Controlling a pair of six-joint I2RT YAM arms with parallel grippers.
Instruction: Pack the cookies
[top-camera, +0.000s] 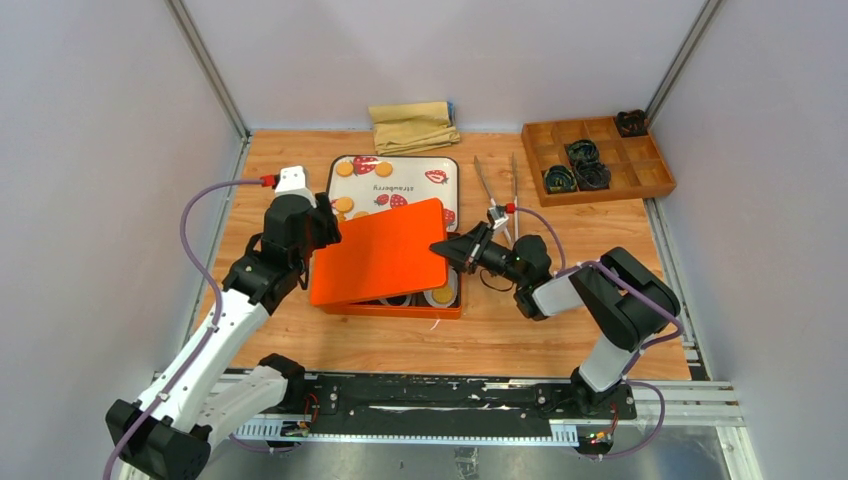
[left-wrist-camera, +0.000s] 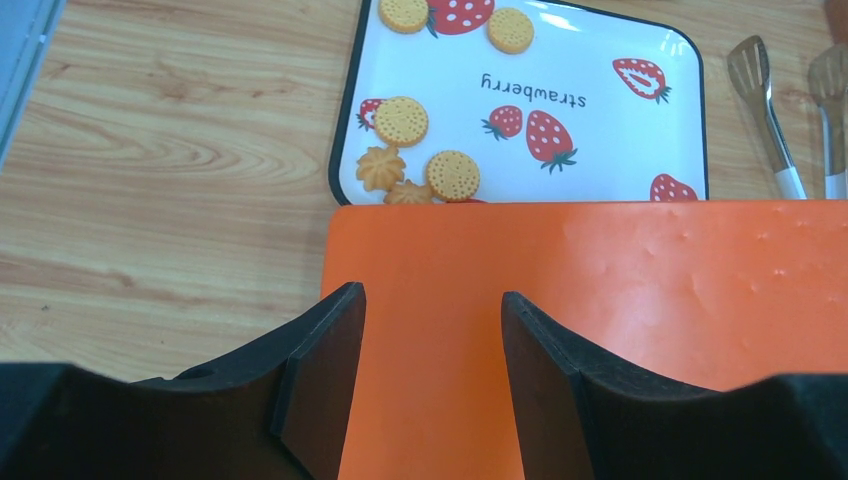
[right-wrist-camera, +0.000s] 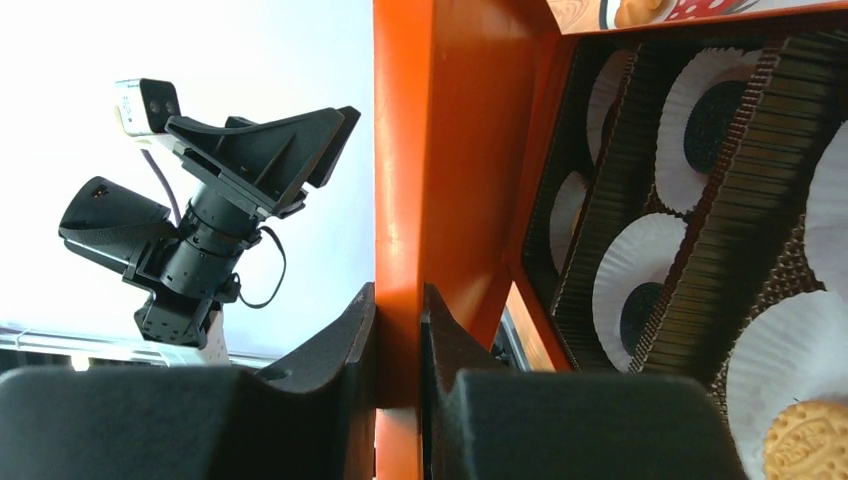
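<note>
Nearest, on the counter (top-camera: 500, 345), an orange box (top-camera: 395, 309) holds white paper liners (right-wrist-camera: 615, 265), several already filled with cookies (right-wrist-camera: 805, 440), black or golden. Its lid (top-camera: 380, 250) lies tilted over it. The right hand (right-wrist-camera: 398, 300) pinches the lid's edge. The left hand (left-wrist-camera: 432, 300) stands spread at the opposite edge, contact unclear. Beyond, the strawberry tray (left-wrist-camera: 600, 60) carries more golden cookies, unpacked. Farther off: tongs (top-camera: 497, 190), a folded tan cloth (top-camera: 412, 125), a wooden organiser (top-camera: 600, 165). Judged stage: packing partly done, tray cookies left, lid not seated.
</note>
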